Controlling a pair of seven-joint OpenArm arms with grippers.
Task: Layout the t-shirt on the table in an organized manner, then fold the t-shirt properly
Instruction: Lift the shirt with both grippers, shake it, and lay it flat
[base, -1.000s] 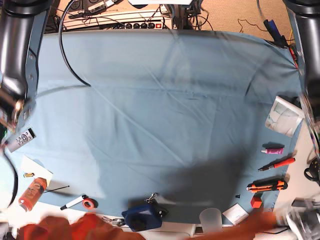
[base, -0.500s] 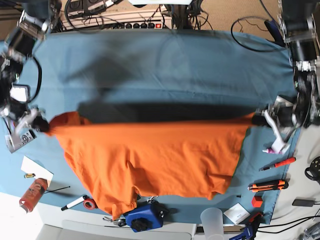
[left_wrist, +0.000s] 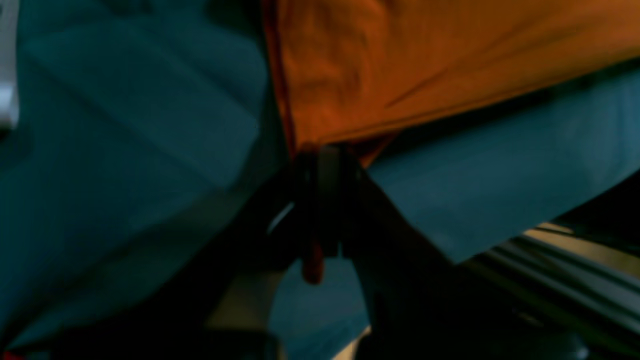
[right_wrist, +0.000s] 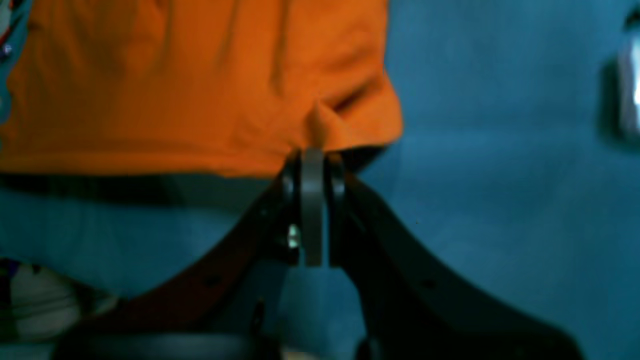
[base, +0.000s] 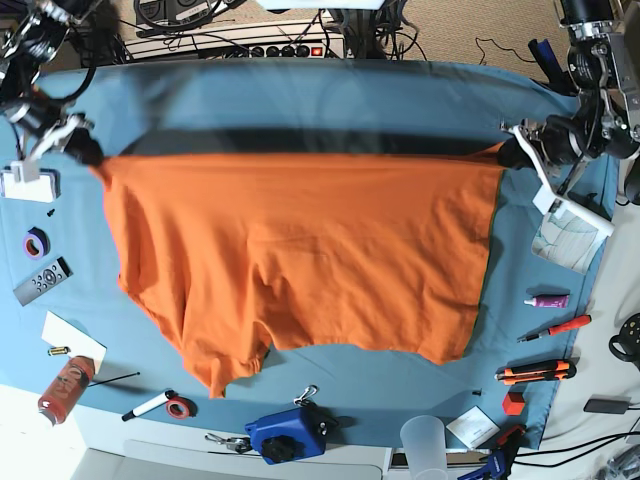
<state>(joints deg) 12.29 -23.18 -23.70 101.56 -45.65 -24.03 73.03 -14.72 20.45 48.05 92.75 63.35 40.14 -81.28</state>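
Observation:
The bright orange t-shirt (base: 300, 255) hangs stretched wide over the teal table (base: 330, 105), its top edge pulled taut between my two grippers, with a dark shadow band behind it. A sleeve droops at the lower left. My left gripper (base: 510, 152) is shut on the shirt's right corner; in the left wrist view (left_wrist: 322, 155) the closed jaws pinch the orange cloth (left_wrist: 425, 65). My right gripper (base: 88, 153) is shut on the left corner; in the right wrist view (right_wrist: 312, 155) the fabric (right_wrist: 200, 85) bunches at the closed jaws.
Along the left edge lie a purple tape roll (base: 36, 242), a remote (base: 42, 281), a card and an orange bottle (base: 65, 388). At the front sit a marker, a blue case (base: 285, 435) and a plastic cup (base: 422, 445). At the right lie a white booklet (base: 570, 232), pens and cutters (base: 535, 373).
Both grippers have carried the shirt away from the front edge toward the far side of the table. It now spreads flatter and wider, with its top edge higher up.

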